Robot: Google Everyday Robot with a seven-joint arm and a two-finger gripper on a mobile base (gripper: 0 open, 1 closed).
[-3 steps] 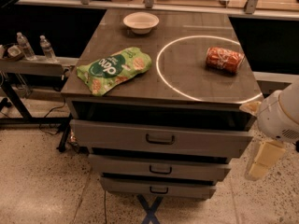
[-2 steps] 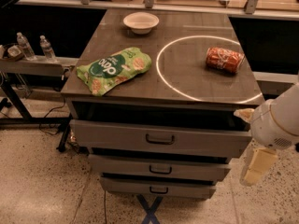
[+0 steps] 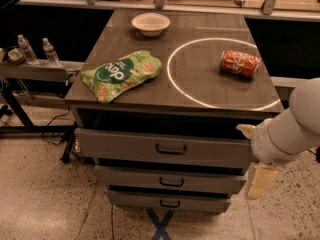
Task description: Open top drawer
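Note:
The top drawer (image 3: 125, 145) is the widest grey front, right under the tabletop, with a small dark loop handle (image 3: 171, 149) at its centre and a dark gap above it. My gripper (image 3: 253, 156) is at the right end of the drawer front, at the tip of the white arm coming in from the right. One cream finger (image 3: 260, 181) hangs down beside the middle drawer, the other tip (image 3: 245, 130) shows at the top drawer's upper right corner. The fingers are spread apart and hold nothing. The gripper is well right of the handle.
Two narrower drawers (image 3: 170, 182) sit below. On the tabletop (image 3: 200, 84) lie a green snack bag (image 3: 121, 74), a white bowl (image 3: 150, 23) and a red can (image 3: 240, 64) on its side. Two water bottles (image 3: 49, 51) stand on a shelf at left.
The arm and gripper have moved left and a little down, from clear of the cabinet's right side to the right end of the top drawer front. The drawers have not moved.

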